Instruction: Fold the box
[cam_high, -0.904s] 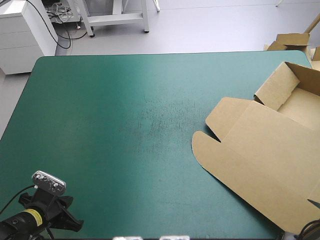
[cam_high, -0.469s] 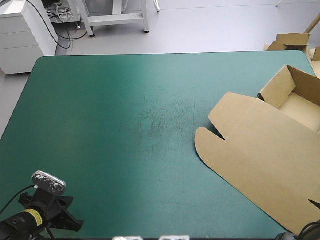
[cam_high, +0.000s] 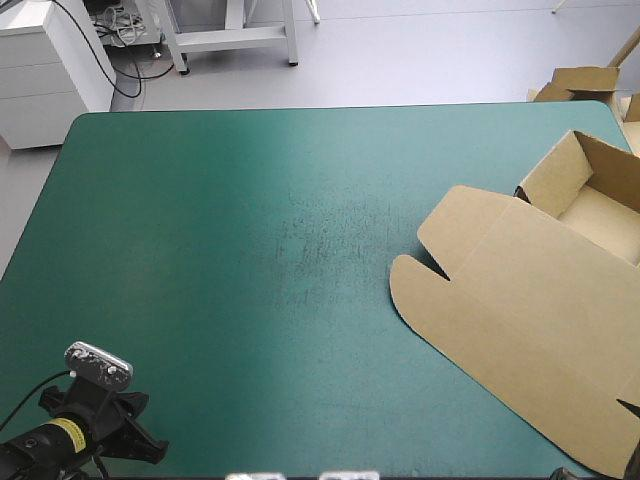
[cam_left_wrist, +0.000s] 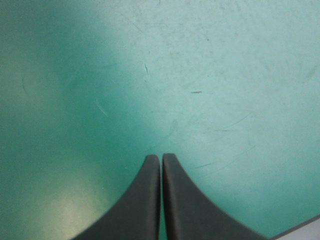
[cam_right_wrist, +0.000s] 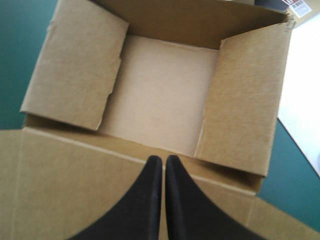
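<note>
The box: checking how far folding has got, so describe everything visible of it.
The box is brown board, lying at the table's right side on the teal-green cover. Its far part is an open tray with walls raised, two side flaps leaning inward; the lid lies flat toward the near edge, with a rounded tab. The right gripper, shut, is over the lid, pointing at the tray; contact unclear.

brown box (cam_high: 530, 310) cut off by the high view's right edge, left arm (cam_high: 60, 435) half out at the bottom corner
</note>
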